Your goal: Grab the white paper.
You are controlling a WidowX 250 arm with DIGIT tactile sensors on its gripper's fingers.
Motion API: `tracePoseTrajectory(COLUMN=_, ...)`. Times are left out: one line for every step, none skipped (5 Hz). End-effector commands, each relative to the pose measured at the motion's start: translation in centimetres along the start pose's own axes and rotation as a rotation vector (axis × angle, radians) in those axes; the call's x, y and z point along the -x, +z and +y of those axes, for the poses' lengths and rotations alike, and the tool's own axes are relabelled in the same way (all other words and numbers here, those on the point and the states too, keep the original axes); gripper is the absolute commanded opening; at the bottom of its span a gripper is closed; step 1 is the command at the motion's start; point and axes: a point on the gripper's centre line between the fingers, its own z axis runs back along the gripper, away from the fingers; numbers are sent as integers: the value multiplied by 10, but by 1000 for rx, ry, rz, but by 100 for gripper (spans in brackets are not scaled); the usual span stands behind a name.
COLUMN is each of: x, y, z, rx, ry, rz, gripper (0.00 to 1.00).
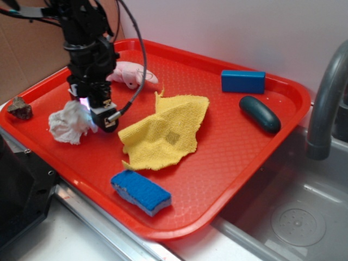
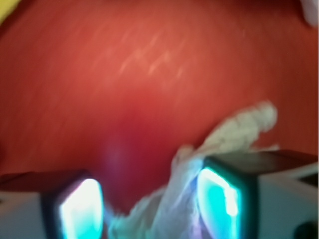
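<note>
Landmark: the red tray [image 1: 261, 163] on the surface; every place below is read off it

White paper [image 1: 69, 124]: down at the tray's left end, near the front-left rim, a wrinkled off-white wad lying on the red floor

End effector [image 1: 93, 111]: low over the tray, right beside the wad on its inner side and touching or all but touching it

Jaws: apart! The wrist view shows the two glowing pads [image 2: 82, 206] with a clear gap, and a strand of the paper [image 2: 199, 164] running between them, hugging the right-hand pad; nothing pinched yet, by my reading

Step in hand: lining up the pinch, I'd say, with only a thin tail of tissue between the pads, not the bulk of the wad

How to do it well: shift toward the tray's left rim so the fat middle of the wad sits between the pads, go down close to the tray floor, then close gently; thin tissue may tear or slip if only a wisp is caught

Neighbours: pink plush [image 1: 130, 75] toward the tray's back rim behind the arm, yellow cloth [image 1: 166, 130] at the tray's middle; both apart from the wad, though the cloth lies near the end effector

Watch for: the blurred wrist picture, so how deep the paper sits is hard to tell
</note>
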Motion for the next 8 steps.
tracePoseTrajectory(x=-8, y=29, z=-1, rx=-9, ry=4, rz=-87, gripper=0)
tracePoseTrajectory(x=-5, y=57, z=-3, rx=-22, ry=10, rz=-135, gripper=0)
tracePoseTrajectory(x=-2, y=92, z=0, rx=-22, ry=37, rz=-199, gripper=0)
tracePoseTrajectory(x=7, y=97, z=6, rx=4, ry=73, rz=-198, gripper=100)
tracePoseTrajectory(x=23, y=63, z=10, rx=-22, ry=142, rz=-125, gripper=100)
tracePoseTrajectory(x=44, y=46, z=16, rx=-48, ry=156, rz=-119, gripper=100)
tracePoseTrajectory(x=46, y=25, z=14, rx=-5, ry=135, rz=-118, gripper=100)
tracePoseTrajectory(x=38, y=-1, z=9, rx=55, ry=95, rz=-96, gripper=100)
